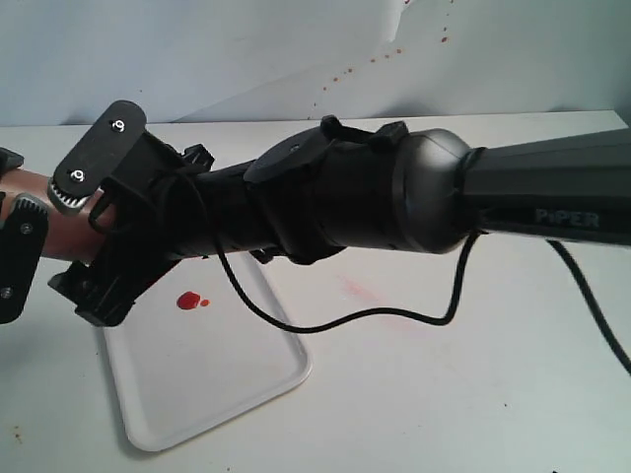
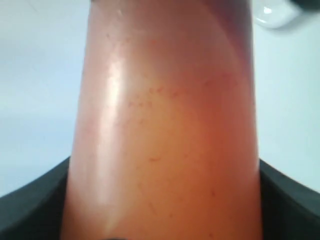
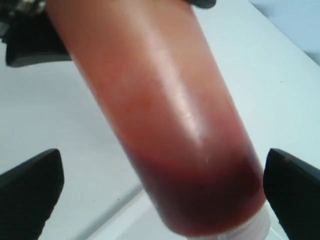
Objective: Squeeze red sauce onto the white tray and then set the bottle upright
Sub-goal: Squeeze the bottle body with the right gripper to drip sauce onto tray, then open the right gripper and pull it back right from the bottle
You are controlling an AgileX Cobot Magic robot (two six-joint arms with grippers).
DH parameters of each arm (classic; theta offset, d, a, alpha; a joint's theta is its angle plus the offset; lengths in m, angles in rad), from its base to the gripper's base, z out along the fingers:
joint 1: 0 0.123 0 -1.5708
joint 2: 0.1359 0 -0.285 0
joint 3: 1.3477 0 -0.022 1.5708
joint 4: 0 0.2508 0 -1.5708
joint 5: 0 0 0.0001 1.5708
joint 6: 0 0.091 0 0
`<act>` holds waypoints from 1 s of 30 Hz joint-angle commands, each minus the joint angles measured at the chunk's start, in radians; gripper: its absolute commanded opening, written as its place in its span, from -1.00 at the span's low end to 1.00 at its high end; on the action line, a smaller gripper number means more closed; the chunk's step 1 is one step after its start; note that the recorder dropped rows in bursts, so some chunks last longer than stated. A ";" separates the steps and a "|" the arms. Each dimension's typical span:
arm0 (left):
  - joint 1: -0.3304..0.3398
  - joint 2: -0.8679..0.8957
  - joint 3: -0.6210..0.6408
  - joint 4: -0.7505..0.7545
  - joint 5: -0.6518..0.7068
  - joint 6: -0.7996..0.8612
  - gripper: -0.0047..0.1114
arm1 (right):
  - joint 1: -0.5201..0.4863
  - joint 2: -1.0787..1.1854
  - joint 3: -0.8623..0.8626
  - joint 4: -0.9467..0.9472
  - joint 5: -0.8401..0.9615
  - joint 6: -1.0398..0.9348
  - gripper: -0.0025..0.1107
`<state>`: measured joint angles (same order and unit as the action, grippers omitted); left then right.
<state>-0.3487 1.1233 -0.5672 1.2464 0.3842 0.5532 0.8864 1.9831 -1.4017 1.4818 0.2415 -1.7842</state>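
Right pincer (image 3: 162, 192): released. Its jaws stand either side of the bottle (image 3: 165, 115), with a gap showing on at least one side. Left pincer (image 2: 162, 197): grasping the bottle, dark fingers (image 2: 30, 210) against both sides of its wall.

The bottle is off the worktop (image 1: 473, 374) and tilted, at the left edge of the exterior view past the white tray (image 1: 227, 394). The right arm (image 1: 414, 197) hides most of it there.

The red sauce (image 1: 187, 302) sits on the tray in its far part, about midway across, with a droplet (image 1: 205, 303) just beside it.

Surface: white worktop with a pale pink smear (image 1: 355, 288) right of the tray. Backdrop (image 1: 197, 49) is pale, with a line of red specks (image 1: 347, 74).

Count: 2 arms, 2 pincers, 1 bottle, 1 tray, 1 blob plus 1 droplet, 1 smear, 1 black cable (image 1: 325, 320) hanging from the right arm.

View differences:
- Only the exterior view shows the sauce on the tray.
- The right wrist view shows dark-red fill pooled at the bottle's whitish-collared end.
- The left wrist view shows only the orange wall close up, finely speckled.
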 commanded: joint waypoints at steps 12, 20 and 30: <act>0.000 -0.021 -0.007 -0.029 0.017 -0.020 -0.92 | 0.000 -0.326 0.315 -0.039 -0.121 0.035 0.77; 0.000 -0.074 -0.006 -0.108 0.027 -0.020 -0.92 | 0.000 -0.506 0.544 -0.019 -0.254 0.043 0.43; 0.000 -0.195 0.089 -0.210 0.033 -0.020 -0.92 | 0.000 -0.661 0.751 0.080 -0.457 0.043 -0.67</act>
<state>-0.3487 0.9694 -0.5049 1.0799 0.4292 0.5532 0.8864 1.3615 -0.6877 1.5463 -0.1733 -1.7468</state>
